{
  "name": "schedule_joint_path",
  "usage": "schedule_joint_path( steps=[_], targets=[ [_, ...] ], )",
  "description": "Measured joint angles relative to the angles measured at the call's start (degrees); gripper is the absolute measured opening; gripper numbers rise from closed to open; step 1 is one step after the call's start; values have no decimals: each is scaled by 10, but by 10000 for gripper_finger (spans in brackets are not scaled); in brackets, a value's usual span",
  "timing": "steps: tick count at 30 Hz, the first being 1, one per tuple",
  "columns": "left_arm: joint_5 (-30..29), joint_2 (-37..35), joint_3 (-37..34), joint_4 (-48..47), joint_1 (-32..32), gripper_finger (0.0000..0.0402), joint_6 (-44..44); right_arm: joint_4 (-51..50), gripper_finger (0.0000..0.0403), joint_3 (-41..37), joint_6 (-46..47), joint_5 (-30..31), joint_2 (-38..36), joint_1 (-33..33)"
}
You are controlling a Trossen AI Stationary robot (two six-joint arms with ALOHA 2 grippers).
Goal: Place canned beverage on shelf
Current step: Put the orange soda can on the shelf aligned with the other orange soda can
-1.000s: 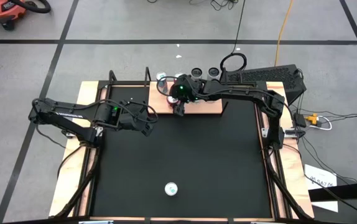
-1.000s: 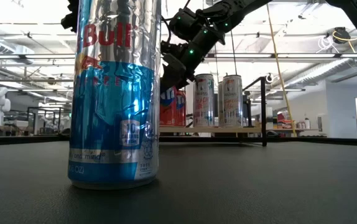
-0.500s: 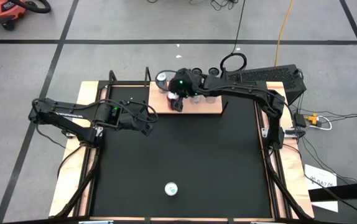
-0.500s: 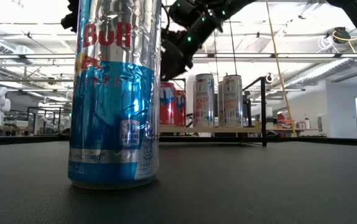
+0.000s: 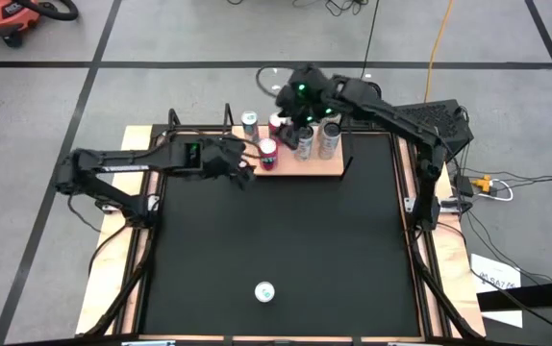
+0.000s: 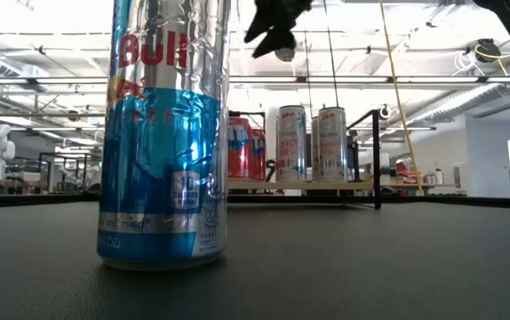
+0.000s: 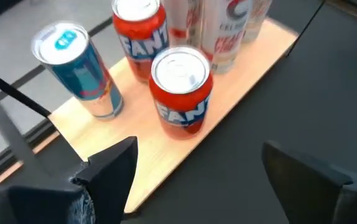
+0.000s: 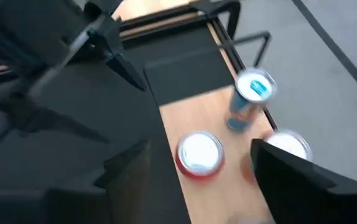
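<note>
1. Seven cans upright on shelf (image 5: 307, 165) at far edge of black mat (image 5: 286, 240): blue-and-silver can (image 7: 76, 68) at left end, two red cans, four pale tall cans (image 5: 316, 140) at right.
2. Nearer red can (image 7: 181, 90) close to shelf's near edge; second red can (image 7: 138, 34) just behind it.
3. Eighth can, blue-and-silver (image 5: 264, 291), alone on mat near front edge, well apart from shelf; fills left of low view (image 6: 163, 133).
4. Left gripper (image 5: 242, 165) low over mat, just left of shelf's near-left corner, pointed at nearer red can. Fingers (image 7: 113, 171) spread wide, nothing between them, not touching can.
5. Right gripper (image 5: 290, 113) up above shelf's far side, over the can row, clear of all cans. In its wrist view fingers (image 8: 284, 168) apart, empty, red can and blue-and-silver can below.
6. Low view: right gripper (image 6: 273, 27) hanging high above can tops, gap visible.
7. Shelf's black bracket post (image 6: 378, 158) at right end, upright.
</note>
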Motion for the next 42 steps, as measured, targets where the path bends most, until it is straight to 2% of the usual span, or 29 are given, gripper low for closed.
schedule_joint_path(
  steps=[4, 7, 16, 23, 29, 37, 42],
  targets=[
    [12, 38, 0, 5, 18, 332, 33, -44, 236, 0, 4, -11, -29, -23],
    [33, 67, 0, 18, 28, 316, 62, -52, 218, 0, 12, -12, -54, -31],
    [74, 117, -11, 38, 77, 198, 28, -72, 148, -1, 43, 1, -128, -54],
    [126, 115, -45, 135, 105, 146, 56, -82, 95, -42, 65, 47, -187, -54],
    [206, 122, -51, 174, 117, 130, 55, -56, 70, -123, 84, 51, -238, -57],
    [225, 134, -48, 215, 129, 127, 54, 8, 62, -232, 110, 51, -290, -58],
    [225, 136, -48, 233, 131, 127, 55, 18, 62, -266, 118, 50, -304, -58]
  ],
)
